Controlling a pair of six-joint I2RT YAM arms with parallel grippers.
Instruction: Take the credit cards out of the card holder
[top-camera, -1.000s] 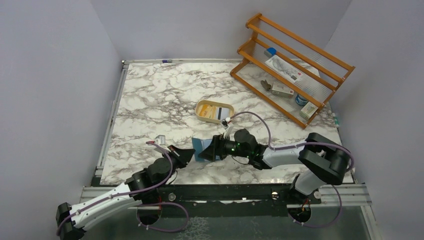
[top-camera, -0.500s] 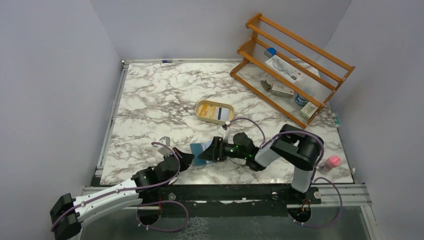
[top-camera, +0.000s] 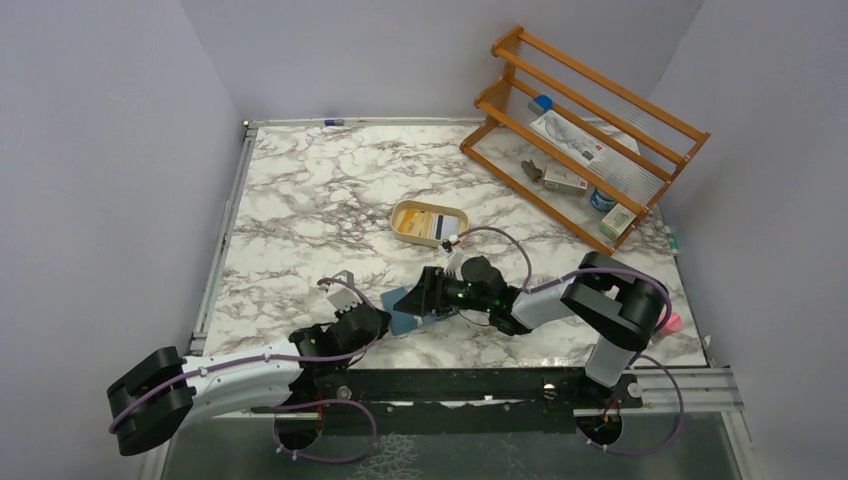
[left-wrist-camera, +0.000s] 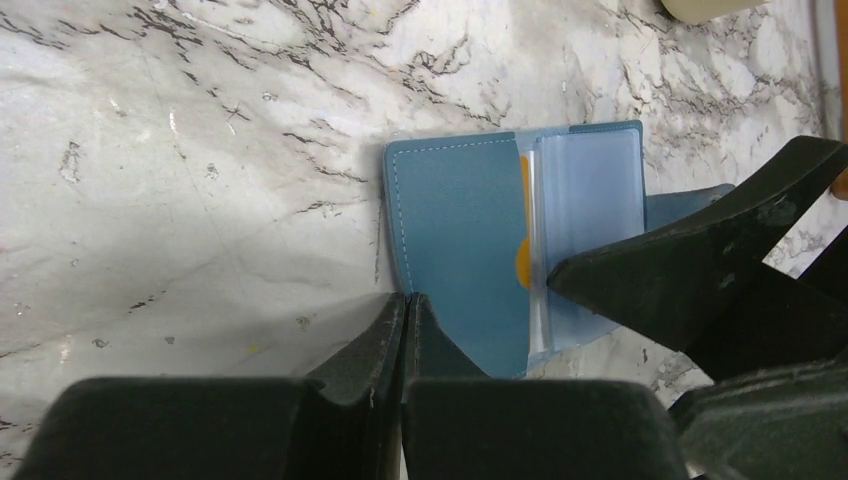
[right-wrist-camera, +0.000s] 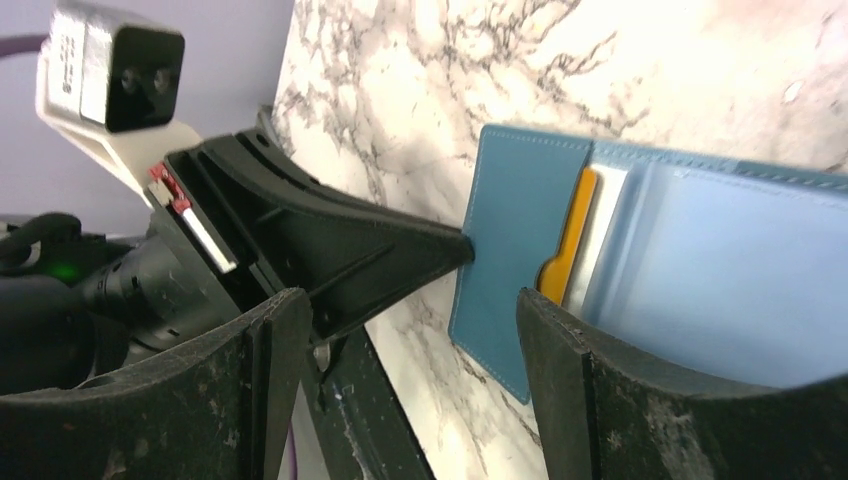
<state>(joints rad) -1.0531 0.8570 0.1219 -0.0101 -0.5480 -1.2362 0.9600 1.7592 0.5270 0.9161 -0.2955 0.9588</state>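
Lying open, card holder (left-wrist-camera: 470, 240) lengthwise left-right

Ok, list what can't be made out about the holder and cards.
- Card count in the holder: both wrist views show only a yellow card's edge and a white one's; pockets hide the rest.
- Holder's far end, left wrist view: the right pincer covers it.
- Dish contents, top view: too small to count.

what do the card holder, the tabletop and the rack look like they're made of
Card holder: matte teal leather or faux leather, stitched edge, with a translucent plastic-looking pocket. Tabletop: glossy marble-look surface with grey veining; stone or laminate, unclear. Rack: varnished orange-brown wood rails.
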